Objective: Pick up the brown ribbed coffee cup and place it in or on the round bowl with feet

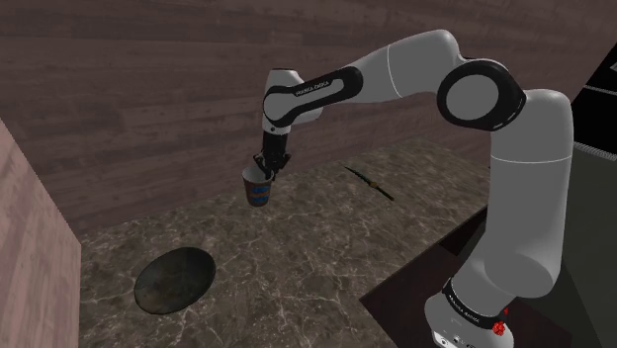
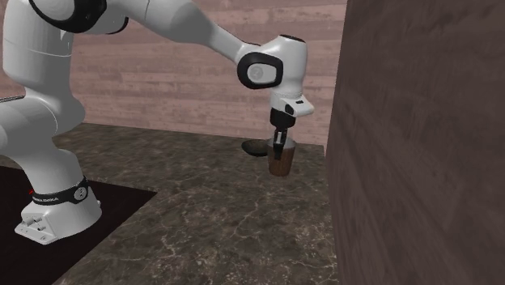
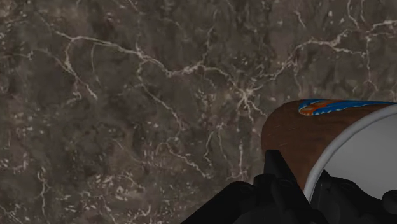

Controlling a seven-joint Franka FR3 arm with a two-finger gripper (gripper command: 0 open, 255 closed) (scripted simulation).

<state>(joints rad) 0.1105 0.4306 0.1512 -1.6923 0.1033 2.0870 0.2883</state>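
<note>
The brown coffee cup (image 1: 258, 189) with a blue and orange logo hangs in the air above the dark marble counter, clasped at its rim by my gripper (image 1: 265, 171). From the second exterior view the cup (image 2: 282, 159) is lifted beside the tall wooden panel, my gripper (image 2: 279, 144) shut on its rim. In the wrist view one finger (image 3: 278, 175) presses the cup's brown wall (image 3: 299, 137) from outside, the pale rim curving beside it. The round dark bowl (image 1: 175, 280) rests low on the counter toward the shoulder view's lower left, apart from the cup.
A wooden wall backs the marble counter (image 1: 326, 247), and a wooden side panel (image 1: 30, 247) rises at the shoulder view's left. A thin dark utensil (image 1: 368, 182) lies on the counter behind. The dark stand (image 1: 425, 287) sits lower right. A small dark dish (image 2: 256, 146) shows behind the cup.
</note>
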